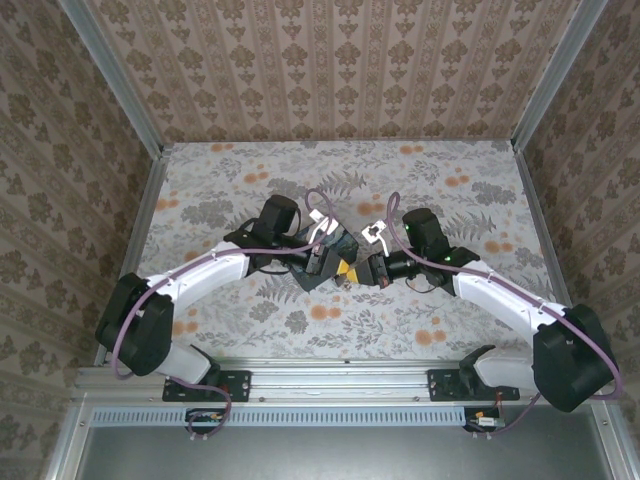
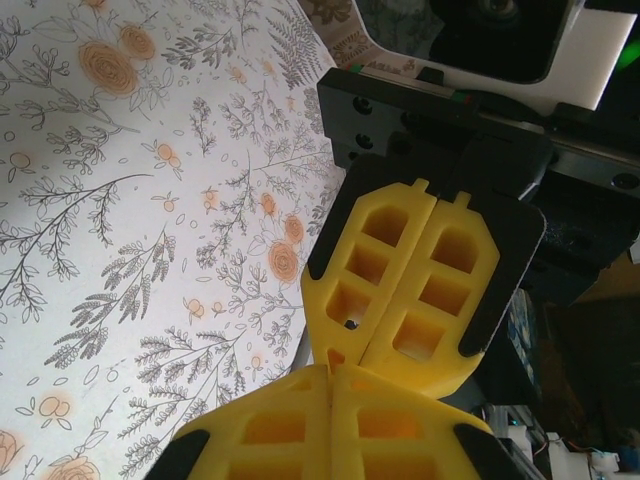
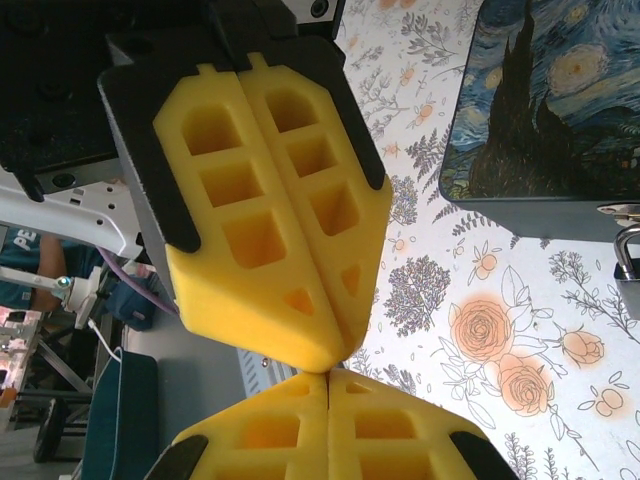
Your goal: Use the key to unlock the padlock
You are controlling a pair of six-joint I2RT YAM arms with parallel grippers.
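Note:
My left gripper (image 1: 338, 268) and right gripper (image 1: 362, 272) meet tip to tip over the middle of the table, both with yellow fingers pressed shut. In the left wrist view my left gripper (image 2: 333, 374) sits at the bottom and the right gripper (image 2: 352, 356) touches it from above. In the right wrist view the right gripper (image 3: 328, 380) is below the left gripper (image 3: 336, 360). The padlock (image 3: 628, 262) peeks in at the right edge, its grey shackle hanging from the tin's clasp. The key is hidden; I cannot tell whether it is pinched between the fingers.
The dark blue swirly-painted tin (image 3: 545, 100) lies on the floral tablecloth (image 3: 500, 360), just beyond the grippers, and shows as a dark shape (image 1: 308, 278) under the left wrist. Patterned walls close in the table on three sides.

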